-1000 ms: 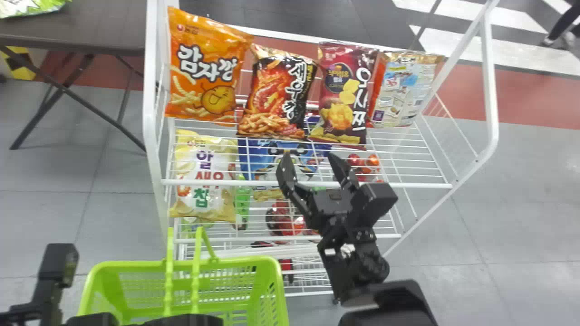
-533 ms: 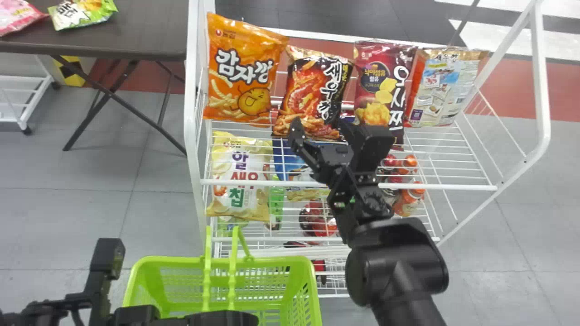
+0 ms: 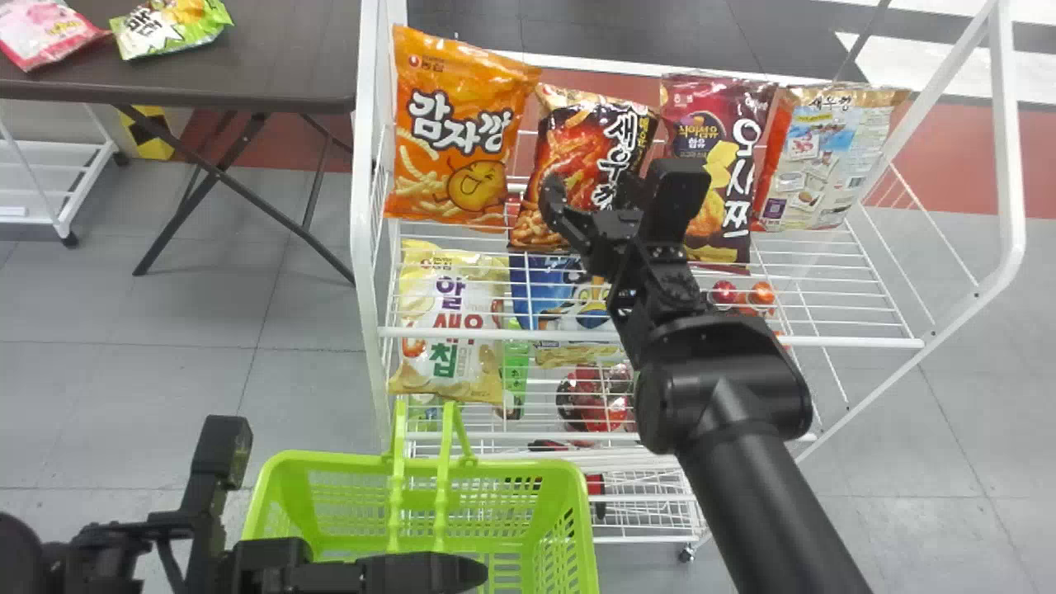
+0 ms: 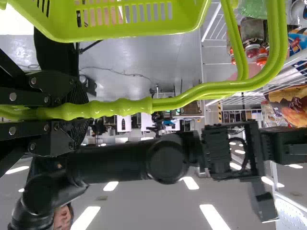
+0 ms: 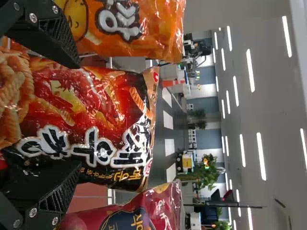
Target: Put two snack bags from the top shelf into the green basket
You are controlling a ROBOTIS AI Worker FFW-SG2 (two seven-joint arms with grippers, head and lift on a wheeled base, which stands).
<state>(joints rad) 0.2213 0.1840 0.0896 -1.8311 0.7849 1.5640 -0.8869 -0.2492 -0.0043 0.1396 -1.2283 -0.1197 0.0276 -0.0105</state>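
Straight ahead, black-and-red foil snack bag (image 3: 584,136): stands on the white wire top shelf (image 3: 825,341), directly in front of the right tool; its long axis runs upright, across the way the fingers point.
Right tool (image 3: 592,191): spread, one finger on each side of the bag's lower half, seen from the front; whether either pad touches the foil, I can't tell. This arm is plainly the nearer for the pick.
Neighbours: orange foil bag (image 3: 454,132) just left, maroon foil bag (image 3: 726,153) just right, so a finger could snag one while closing.
Lettering: large white characters run down the right part of the black-and-red face; the orange and maroon fronts carry big white ones too.
Left tool (image 4: 76,111): pinching the green plastic handle (image 4: 122,107).
Green plastic basket (image 3: 511,470): below and left of the bag, toward the robot.
Next: likely a little forward, then squeeze evenly across the width.
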